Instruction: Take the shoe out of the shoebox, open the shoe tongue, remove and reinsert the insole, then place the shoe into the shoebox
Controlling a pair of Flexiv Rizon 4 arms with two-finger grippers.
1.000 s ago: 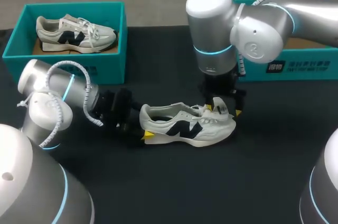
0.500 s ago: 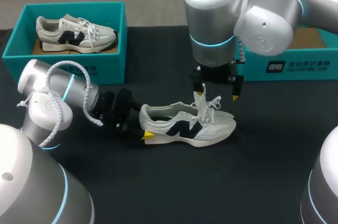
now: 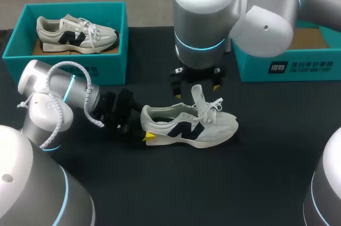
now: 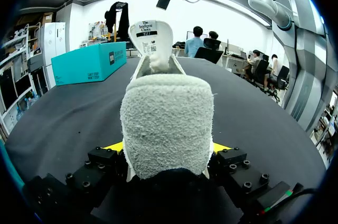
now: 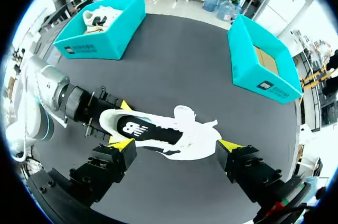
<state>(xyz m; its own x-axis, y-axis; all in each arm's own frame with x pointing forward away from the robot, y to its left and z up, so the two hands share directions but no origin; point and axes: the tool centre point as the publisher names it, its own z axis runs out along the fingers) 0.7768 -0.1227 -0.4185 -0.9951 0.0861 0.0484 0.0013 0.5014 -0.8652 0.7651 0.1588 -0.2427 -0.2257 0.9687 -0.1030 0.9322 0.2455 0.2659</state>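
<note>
A white sneaker with a dark logo (image 3: 189,126) lies on its sole on the black table, toe to the right. Its tongue (image 3: 197,96) stands pulled up, laces loose. My left gripper (image 3: 145,128) is shut on the sneaker's heel; in the left wrist view the fuzzy heel (image 4: 166,121) fills the space between the two yellow tips of that gripper (image 4: 168,148). My right gripper (image 3: 196,85) hangs open above the tongue and touches nothing. From the right wrist view the sneaker (image 5: 169,131) lies well below the spread right gripper (image 5: 176,147).
A teal shoebox (image 3: 106,69) at the back left holds a second, matching sneaker (image 3: 74,33). Another teal shoebox (image 3: 298,66) stands at the back right, partly hidden by my right arm. Bare black table lies in front of the sneaker.
My right gripper opened, let go of the tongue and laces, and rose up and to the left. The tongue now stands upright. The left gripper and the sneaker stayed put.
</note>
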